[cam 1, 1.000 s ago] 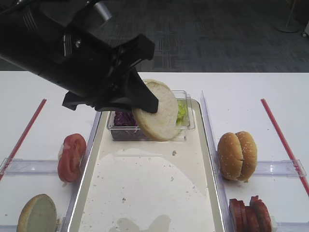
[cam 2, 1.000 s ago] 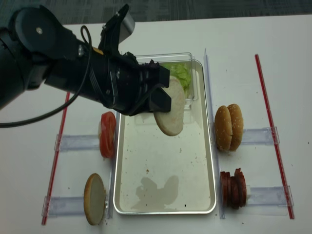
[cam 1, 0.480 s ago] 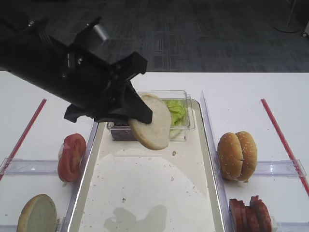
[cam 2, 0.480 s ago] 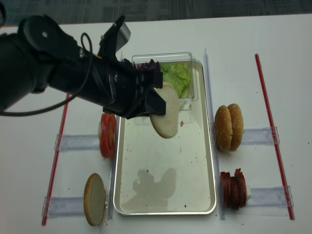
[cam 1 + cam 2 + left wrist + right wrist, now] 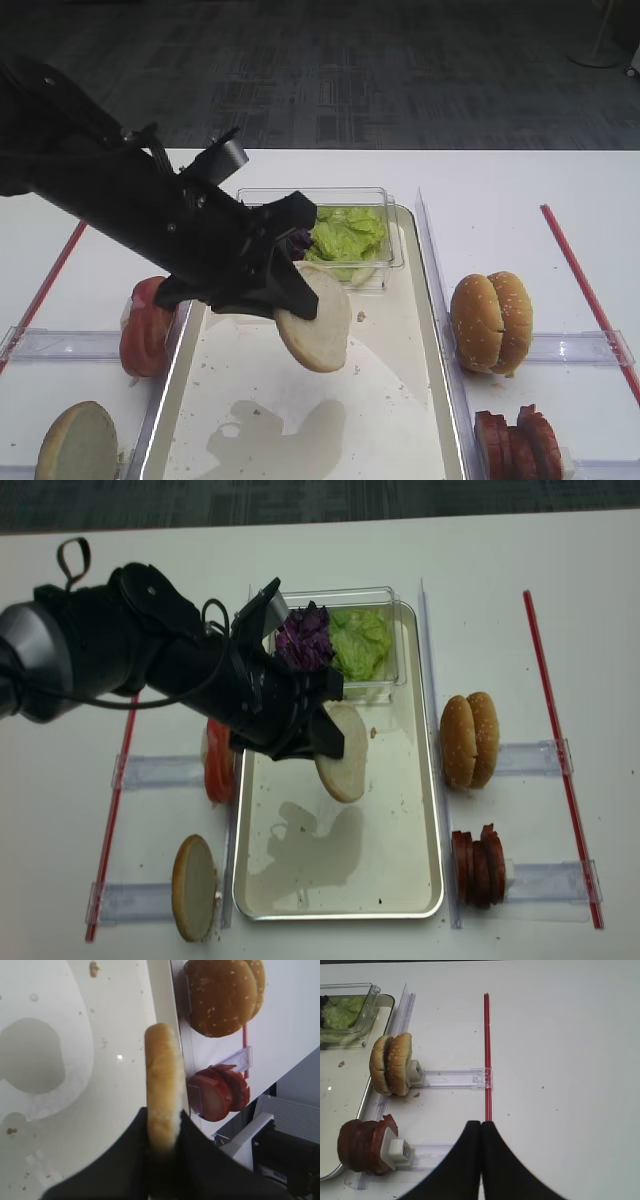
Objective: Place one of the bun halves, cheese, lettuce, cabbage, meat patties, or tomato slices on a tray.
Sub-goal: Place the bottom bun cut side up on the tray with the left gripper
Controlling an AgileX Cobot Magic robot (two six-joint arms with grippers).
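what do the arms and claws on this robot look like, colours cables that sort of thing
The left arm is matte black and bulky, with a black cable looping along it and a small silver-grey cylinder near the wrist. Its left claw has flat black tapered fingers. The right claw shows the same plain black fingers, with no visible markings.

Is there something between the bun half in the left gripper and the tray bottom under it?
Nothing visible. The left gripper holds the bun half over a bare stretch of the tray; only crumbs lie there.
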